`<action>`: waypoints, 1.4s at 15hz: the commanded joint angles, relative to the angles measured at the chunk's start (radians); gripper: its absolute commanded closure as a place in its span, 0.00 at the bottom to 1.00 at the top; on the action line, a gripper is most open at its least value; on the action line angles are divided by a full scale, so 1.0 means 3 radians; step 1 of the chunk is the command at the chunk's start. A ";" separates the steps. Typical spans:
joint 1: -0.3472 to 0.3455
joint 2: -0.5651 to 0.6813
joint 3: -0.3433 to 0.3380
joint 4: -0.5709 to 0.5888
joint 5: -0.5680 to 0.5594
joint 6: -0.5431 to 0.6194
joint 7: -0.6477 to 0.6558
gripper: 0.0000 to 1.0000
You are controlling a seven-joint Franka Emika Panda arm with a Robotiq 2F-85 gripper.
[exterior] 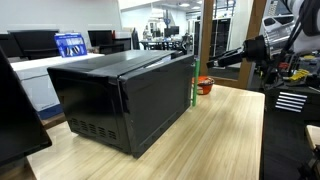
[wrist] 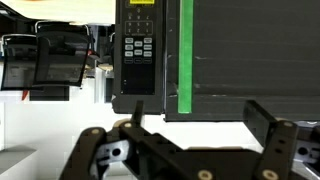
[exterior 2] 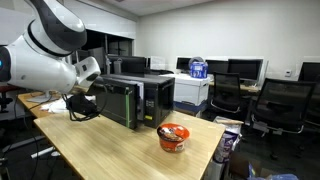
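Released and spread wide, the hand (wrist: pixel 185 140) grasps nothing; in the wrist view its two dark fingers (wrist: pixel 272 140) stand apart at the bottom of the picture, pointing at the front of the black microwave (wrist: pixel 240 60). That microwave sits on the pale wooden desk (exterior: pixel 225 140), and the hand hangs close before its door without touching it. A green strip (wrist: pixel 185 55) runs straight down the door, just beside the button panel (wrist: pixel 138 45). Farther along the desk, apart from the microwave, stands a red bowl (exterior 2: pixel 173 137). Beyond the desk, in an exterior view, are office chairs (exterior 2: pixel 270 105) and dark monitors (exterior 2: pixel 245 68).
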 commanded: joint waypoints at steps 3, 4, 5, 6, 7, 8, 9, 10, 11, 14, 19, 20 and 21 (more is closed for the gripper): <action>-0.0168 -0.0073 0.0136 0.0017 0.0144 -0.0123 0.0000 0.00; -0.0224 -0.0076 0.0172 0.0031 0.0162 -0.0171 0.0000 0.00; -0.0308 -0.0188 0.0227 -0.0087 0.0198 -0.0264 0.0000 0.00; -0.0393 -0.0212 0.0290 -0.0105 0.0204 -0.0329 0.0000 0.00; -0.0456 -0.0096 0.0337 0.0031 0.0219 -0.0356 0.0000 0.00; -0.0542 -0.0098 0.0406 0.0032 0.0247 -0.0407 0.0000 0.00; -0.0623 -0.0206 0.0467 -0.0102 0.0262 -0.0503 0.0000 0.00; -0.0685 -0.0173 0.0525 -0.0072 0.0277 -0.0537 0.0000 0.00; -0.0739 -0.0072 0.0582 0.0027 0.0286 -0.0531 0.0000 0.00; -0.0896 -0.0055 0.0740 0.0027 0.0337 -0.0596 0.0000 0.00; -0.1046 -0.0024 0.0957 0.0017 0.0483 -0.0641 0.0000 0.00; -0.1057 -0.0011 0.0986 0.0021 0.0503 -0.0636 0.0000 0.00; -0.1066 -0.0007 0.1010 0.0021 0.0538 -0.0658 0.0000 0.00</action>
